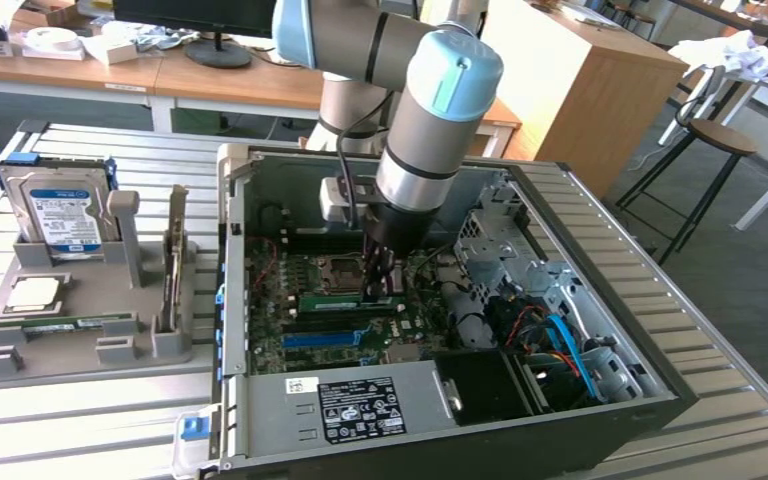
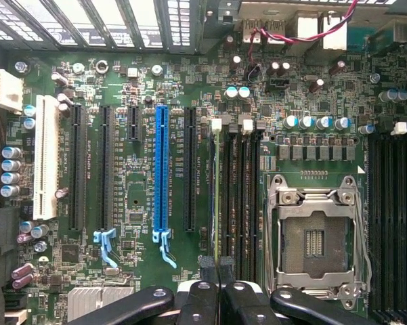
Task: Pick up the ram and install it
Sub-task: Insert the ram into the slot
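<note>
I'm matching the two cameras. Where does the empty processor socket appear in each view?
Exterior view: the processor socket is on the motherboard, just to the exterior view's left of the pincer.
Wrist view: the processor socket is silver-framed and sits beside the black memory slots.
Shared landmark: the blue expansion slot.

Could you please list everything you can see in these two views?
computer case: one, black, open, on the slatted table
motherboard: one, green, inside the case
processor socket: one, silver, on the motherboard
ram: one, green, edge-on at a slot beside the processor socket
tray: one, grey, exterior view's left of the case
hard drive: one, silver, blue-white label, upright in the tray
processor chip: one, silver, flat in the tray
second ram stick: one, green, flat in the tray
arm: one, grey and pale blue, reaching into the case
tool: one, black, shut, at the ram's end
</note>
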Robot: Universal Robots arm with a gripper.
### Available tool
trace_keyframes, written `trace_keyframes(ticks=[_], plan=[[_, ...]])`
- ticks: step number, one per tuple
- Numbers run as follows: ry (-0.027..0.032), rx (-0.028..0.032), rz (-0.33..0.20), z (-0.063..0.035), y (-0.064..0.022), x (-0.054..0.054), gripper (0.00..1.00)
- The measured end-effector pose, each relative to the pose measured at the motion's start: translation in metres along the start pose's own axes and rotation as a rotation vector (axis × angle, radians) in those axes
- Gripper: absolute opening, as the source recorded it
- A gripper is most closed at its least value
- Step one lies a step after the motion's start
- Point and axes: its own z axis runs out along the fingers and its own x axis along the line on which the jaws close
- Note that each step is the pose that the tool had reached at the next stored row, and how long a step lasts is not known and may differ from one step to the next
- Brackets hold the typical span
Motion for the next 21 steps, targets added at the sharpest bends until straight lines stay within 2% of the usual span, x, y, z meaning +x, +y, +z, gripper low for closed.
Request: trace_keyframes(ticks=[21], plan=[[-0.0005,0.0,0.0,0.0018,-0.0004,-0.0008,0.11]])
